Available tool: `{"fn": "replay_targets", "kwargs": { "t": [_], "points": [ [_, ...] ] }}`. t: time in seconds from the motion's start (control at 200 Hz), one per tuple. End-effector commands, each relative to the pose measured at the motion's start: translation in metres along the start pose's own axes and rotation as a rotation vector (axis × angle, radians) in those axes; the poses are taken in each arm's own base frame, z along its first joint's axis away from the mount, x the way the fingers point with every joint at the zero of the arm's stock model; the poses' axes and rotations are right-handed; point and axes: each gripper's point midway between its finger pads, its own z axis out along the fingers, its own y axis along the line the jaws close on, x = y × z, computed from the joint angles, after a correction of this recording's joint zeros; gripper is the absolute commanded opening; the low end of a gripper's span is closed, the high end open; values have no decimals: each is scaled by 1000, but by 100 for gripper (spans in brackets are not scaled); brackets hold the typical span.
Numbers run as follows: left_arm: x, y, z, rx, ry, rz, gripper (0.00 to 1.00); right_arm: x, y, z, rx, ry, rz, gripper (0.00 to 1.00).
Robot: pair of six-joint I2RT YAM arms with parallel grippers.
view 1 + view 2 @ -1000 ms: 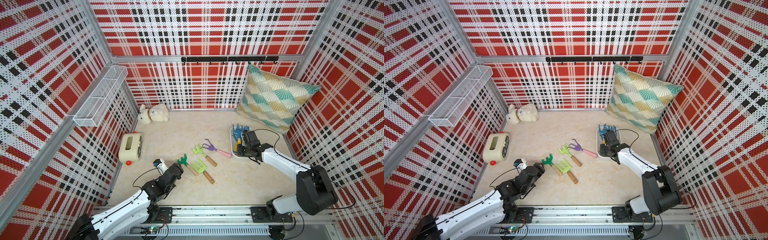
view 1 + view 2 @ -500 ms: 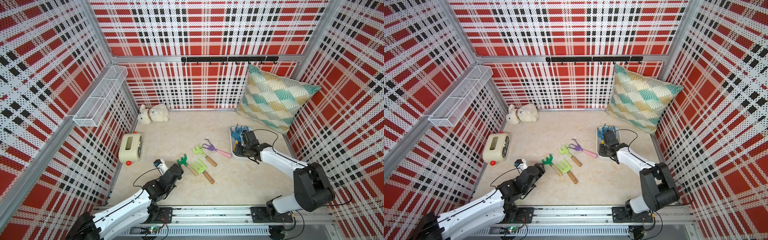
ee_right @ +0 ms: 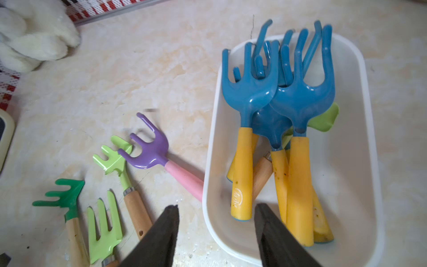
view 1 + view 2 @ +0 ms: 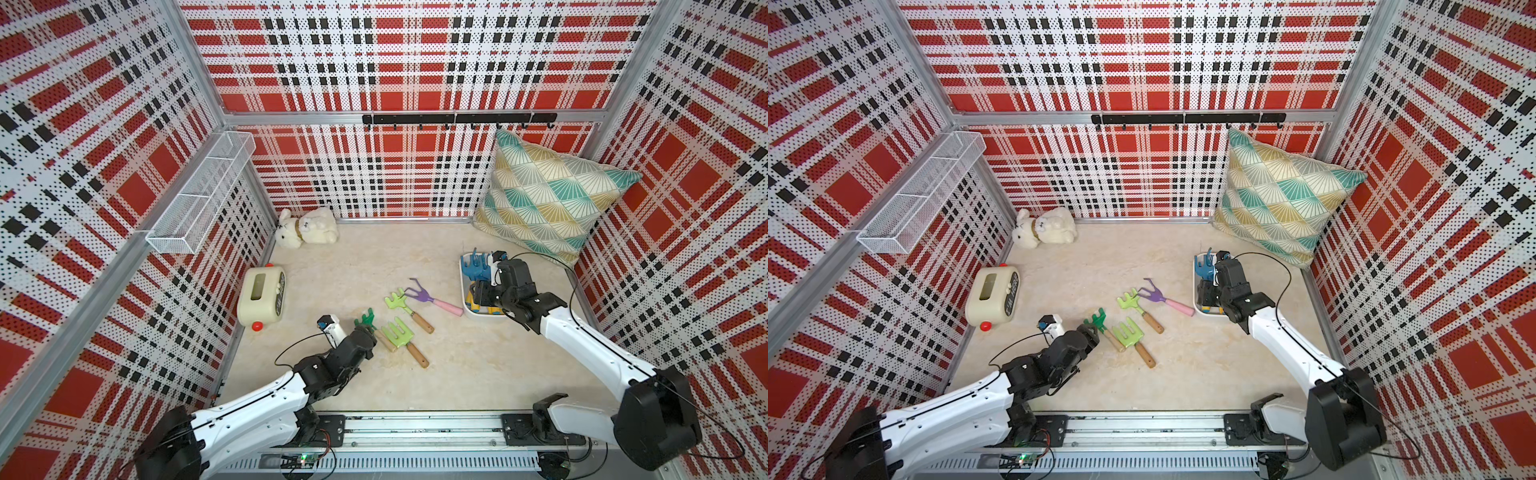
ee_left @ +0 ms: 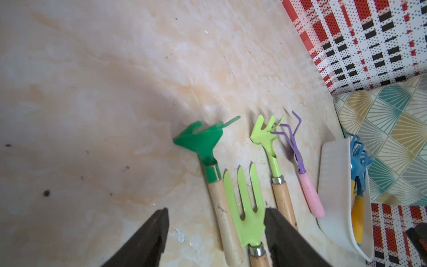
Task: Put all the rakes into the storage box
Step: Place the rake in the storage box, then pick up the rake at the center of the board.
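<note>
Right tool (image 3: 216, 205) newly wide over storage box (image 3: 372, 143), left tool (image 5: 216, 209) wide; green blade (image 3: 325, 120) inside, wrist-only.

Rakes (image 3: 298, 97) in storage box (image 3: 360, 173)

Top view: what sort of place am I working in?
Probably a robot test cell staged like a playroom: red plaid perforated wall panels, a white plush toy animal and a teal-and-yellow fan-patterned cushion.

left tool (image 5: 216, 210) jaws apart | above table by dark green rake | touching nothing
</note>
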Motion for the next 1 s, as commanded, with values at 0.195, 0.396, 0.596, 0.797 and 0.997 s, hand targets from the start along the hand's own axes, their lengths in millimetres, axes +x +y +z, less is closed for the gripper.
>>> {"fn": "replay_targets", "kwargs": {
  "t": [0.195,0.396,0.596,0.797,0.997],
  "points": [
    [41,-51,-1,-1,50,-31,68,5,-10,-27,5,-73,-27,84],
    [73,-63,10,-124,100,13,64,9,-32,-35,101,-126,-6,93],
    [102,-59,25,-265,164,76,60,5,-51,-44,191,-184,26,91],
    [131,-57,41,-340,231,131,56,4,-60,-53,218,-235,55,88],
    [144,-53,51,-440,230,204,45,3,-61,-60,212,-259,65,86]
  ]
}}
